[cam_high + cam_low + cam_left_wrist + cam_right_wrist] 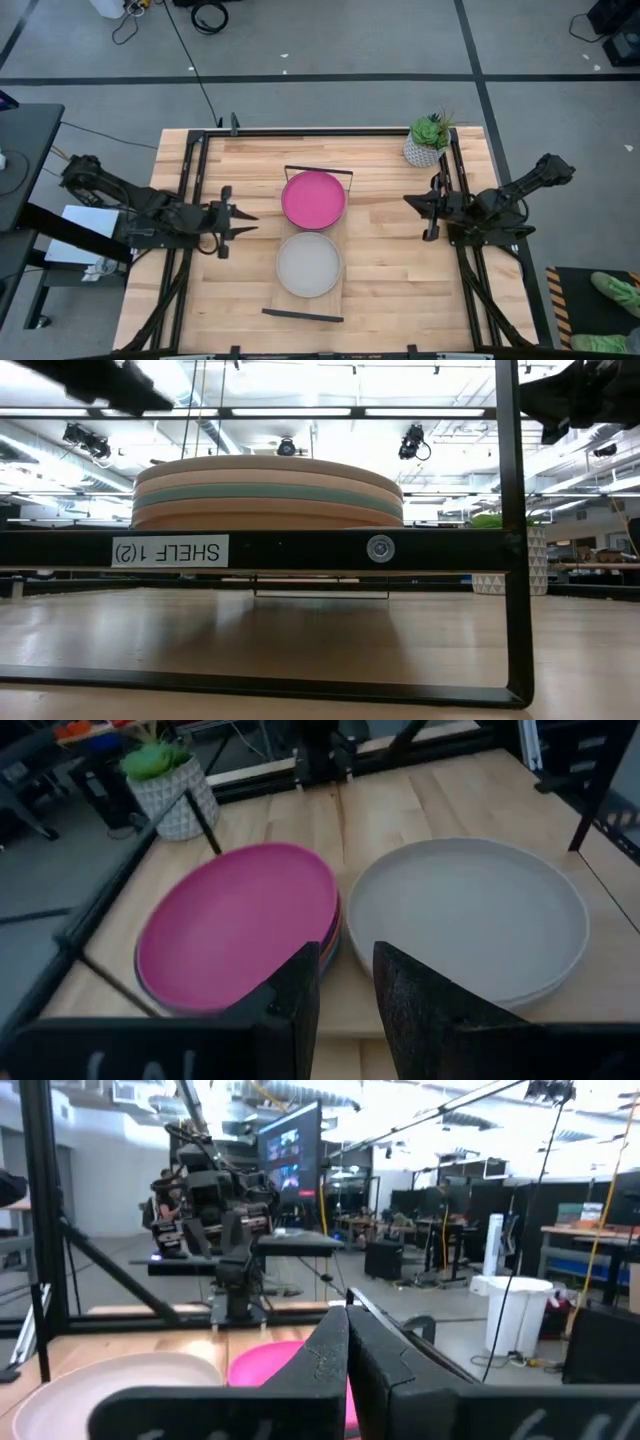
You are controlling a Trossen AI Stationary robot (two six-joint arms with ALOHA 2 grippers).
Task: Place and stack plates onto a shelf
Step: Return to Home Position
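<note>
On the shelf (338, 298), magenta plate (314, 199) and grey plate (309, 264) top two finished-looking stacks.
Left gripper (249, 222) fingers narrowly apart, right gripper (409, 201) fingers together; both empty.

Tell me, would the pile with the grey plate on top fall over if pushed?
Probably not: the grey-topped pile looks low and wide, so it should slide rather than tip. The plates look stiff, their edges lying flat. On the smooth-looking shelf it may slip easily.
</note>
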